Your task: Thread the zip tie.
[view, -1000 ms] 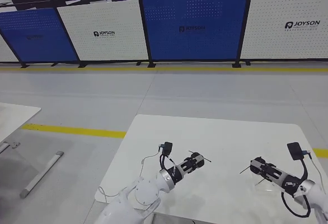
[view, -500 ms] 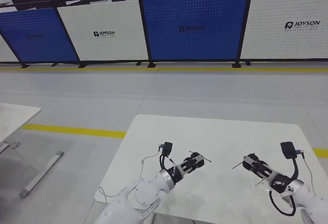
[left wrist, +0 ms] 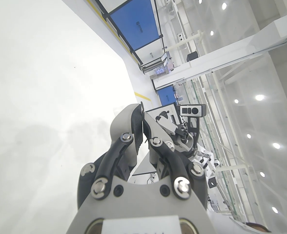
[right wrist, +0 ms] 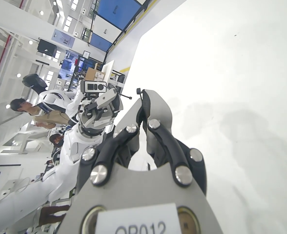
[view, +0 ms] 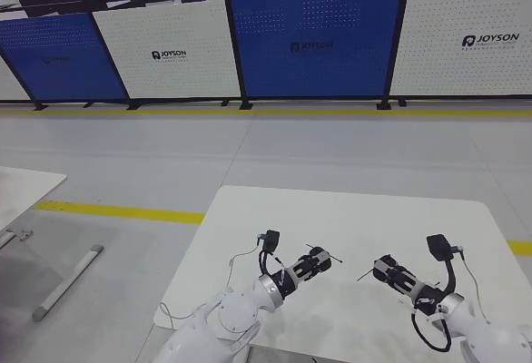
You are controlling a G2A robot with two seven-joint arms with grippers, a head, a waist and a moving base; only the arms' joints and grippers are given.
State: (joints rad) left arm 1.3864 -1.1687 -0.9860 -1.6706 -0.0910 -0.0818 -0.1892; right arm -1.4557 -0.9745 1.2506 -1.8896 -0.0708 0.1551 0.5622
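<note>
Backdrop: pegboard panels [view: 311,45], blue & white; grey floor w/ yellow line [view: 121,211]. Work surface: table [view: 275,218], white, matte, rounded corners.

Item 1 – left gripper [view: 320,260]: grey metal fingers, black ribbed pads, jaws pressed together on zip tie [view: 336,259]. Tie is a thin black plastic strap, stiff-looking. It pokes out both sides of the fingers and is held above the table, one end aimed roughly toward the other arm. Prob. pinched part-way along so a short end stays rigid for aiming.

Item 2 – right gripper [view: 378,269]: same build, jaws closed on second strap [right wrist: 139,91]. Strap is black, w/ small blocky head just past the fingertips. Head likely left exposed so its slot is free to take a tip.

Relation: grippers face each other over the table, near but apart; straps not touching. Cannot tell if slot lines up w/ tip. Est. threading not yet begun.
</note>
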